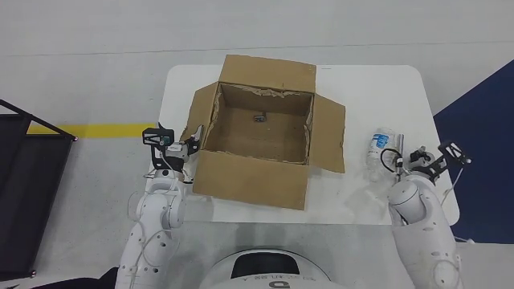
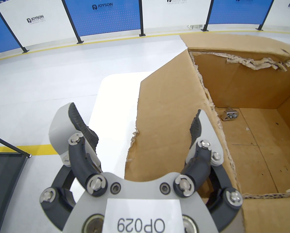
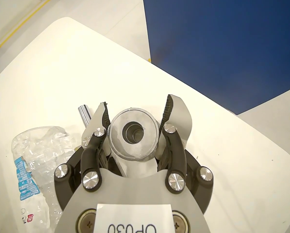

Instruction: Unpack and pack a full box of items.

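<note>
**Right gripper closing on a metal part beside the open box**

The cardboard box [image 1: 249,181] is sitting open in the middle of the white desk [image 1: 369,88], flaps folded outward. A small metal block [image 2: 229,114] is lying on the box floor near the far wall. The left gripper [image 2: 135,112] is hovering at the box's left flap, its fingers spread wide and holding nothing. The right gripper [image 3: 136,107] is closing on a round metal part [image 3: 132,134] with a central hole, over the desk's right side. A crushed plastic bottle [image 3: 33,161] is lying just beside it, next to a chrome rod [image 3: 84,113].
</note>
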